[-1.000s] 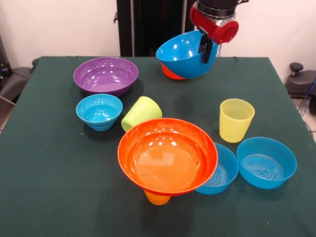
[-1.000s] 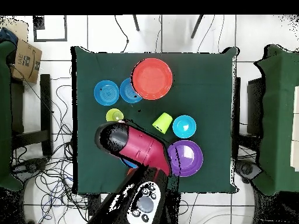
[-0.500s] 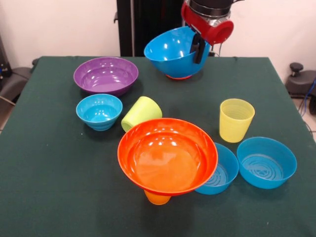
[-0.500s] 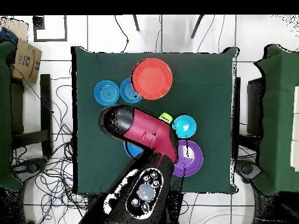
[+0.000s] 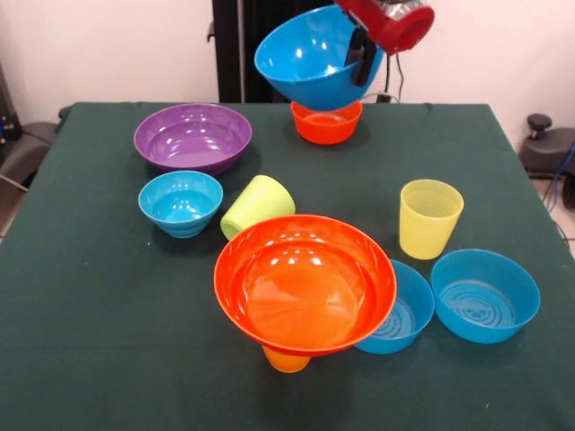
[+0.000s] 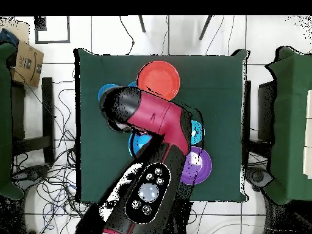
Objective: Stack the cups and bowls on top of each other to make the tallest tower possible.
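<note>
- My gripper is clamped on the rim of the large blue bowl, one finger inside the wall and one outside. The bowl hangs tilted, mouth facing the camera side and a bit up, clear of the table.
- Directly under it on the far part of the table sits the small orange bowl, upright, not touching the held bowl.
- Target as I read it: the large orange bowl perched mouth-up on the orange cup, at the near side of the table. That is the tower so far.
- Key relation: in the front view the tower lies toward the camera from my gripper, slightly to picture-left and lower. So the carry runs across the table away from my base, then down.
- The held bowl's axis is tipped. It needs to come level, mouth up, before it can nest in the orange bowl.
- In the overhead view my arm covers much of the middle of the table; the large orange bowl shows clear beyond it.
- Risk: the base is a single narrow cup. An off-centre drop or sideways nudge could topple it.
- Neighbours to avoid: the lime green cup lying on its side just beside the tower, and the medium blue bowl tucked partly under the orange rim.
- The pale yellow cup and purple bowl stand well off my path.
</note>
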You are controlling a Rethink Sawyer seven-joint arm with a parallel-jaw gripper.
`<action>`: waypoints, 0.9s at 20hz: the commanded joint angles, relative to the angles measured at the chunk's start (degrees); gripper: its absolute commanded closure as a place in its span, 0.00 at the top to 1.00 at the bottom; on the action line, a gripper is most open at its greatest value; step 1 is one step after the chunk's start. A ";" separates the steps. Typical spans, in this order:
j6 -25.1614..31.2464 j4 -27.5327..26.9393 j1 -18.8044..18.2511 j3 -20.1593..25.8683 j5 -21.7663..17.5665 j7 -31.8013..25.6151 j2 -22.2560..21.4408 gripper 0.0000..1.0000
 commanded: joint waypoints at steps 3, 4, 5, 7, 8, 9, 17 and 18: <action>8.91 -12.81 0.58 -0.08 -4.27 12.02 6.54 0.00; 8.30 -13.36 0.64 -0.41 -4.30 12.24 7.34 0.00; 7.69 -13.92 0.71 -0.75 -4.33 12.46 8.14 0.00; 6.31 -15.07 1.05 -2.21 -4.63 13.43 9.98 0.00; 5.72 -15.37 1.15 -2.74 -4.60 13.81 10.70 0.00; 4.55 -15.90 1.48 -3.76 -4.75 14.73 11.97 0.00; -2.24 -16.22 2.56 -6.84 -3.28 17.20 17.28 0.00; -2.76 -16.19 2.60 -6.98 -3.10 17.30 17.66 0.00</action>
